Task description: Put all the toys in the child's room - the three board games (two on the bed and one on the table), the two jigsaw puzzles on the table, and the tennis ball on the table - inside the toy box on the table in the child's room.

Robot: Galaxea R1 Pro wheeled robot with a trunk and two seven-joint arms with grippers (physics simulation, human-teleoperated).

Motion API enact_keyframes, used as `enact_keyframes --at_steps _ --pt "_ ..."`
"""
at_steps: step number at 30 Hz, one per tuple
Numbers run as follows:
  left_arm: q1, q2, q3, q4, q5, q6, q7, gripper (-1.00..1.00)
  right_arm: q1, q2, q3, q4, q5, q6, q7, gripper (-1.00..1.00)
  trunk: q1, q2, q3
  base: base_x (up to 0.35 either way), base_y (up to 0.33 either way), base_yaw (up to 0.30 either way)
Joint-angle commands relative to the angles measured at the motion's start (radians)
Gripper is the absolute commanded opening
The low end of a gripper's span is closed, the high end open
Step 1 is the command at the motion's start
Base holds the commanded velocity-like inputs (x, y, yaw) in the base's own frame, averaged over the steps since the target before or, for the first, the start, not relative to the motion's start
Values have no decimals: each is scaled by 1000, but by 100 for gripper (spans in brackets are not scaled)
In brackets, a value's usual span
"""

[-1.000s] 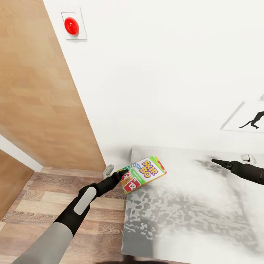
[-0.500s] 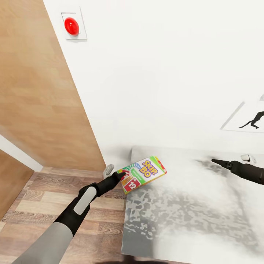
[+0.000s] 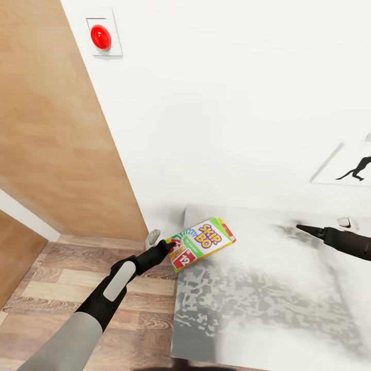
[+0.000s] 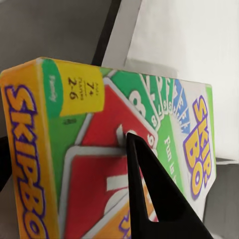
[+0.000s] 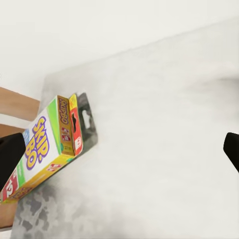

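SKIP-BO box (image 3: 202,242) pinched at its near end by the left gripper (image 3: 170,246), held tilted just above the corner of the bed (image 3: 268,299).

Closed on the box, one dark finger (image 4: 149,194) lying across the printed red cards in the left wrist view; opposite finger hidden behind the box, so depth of grip probably shallow but hard to judge. Far end of the box raised off the mottled grey bedcover, a shadow beneath it in the right wrist view. Right gripper (image 3: 305,228) hovering well apart over the bed, carrying nothing; how far its fingers are spread cannot be told. Step in hand: carrying off the first of the bed's board games. Next: turning away from the wall toward the table and toy box, with the box kept level enough not to pivot out of the pinch.
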Motion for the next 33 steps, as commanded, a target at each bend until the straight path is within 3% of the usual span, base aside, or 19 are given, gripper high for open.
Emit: enact_keyframes --at_steps 1,16,26,33 --pt "0 0 0 17 -17 2 1 -100 0 0 -1 -2 3 5 5 100 1 -1 -2 0 0 0" --pt "0 -1 -3 -34 -15 5 -1 -100 4 0 -2 -12 3 5 5 100 1 -1 -2 0 0 0" --pt "12 -1 -4 -121 -14 14 8 -100 8 -1 -2 -10 -5 8 7 100 1 -1 -2 0 0 0" --pt "28 1 -3 -207 -9 37 9 -100 47 1 -2 -35 -6 11 10 100 1 -1 -2 0 0 0"
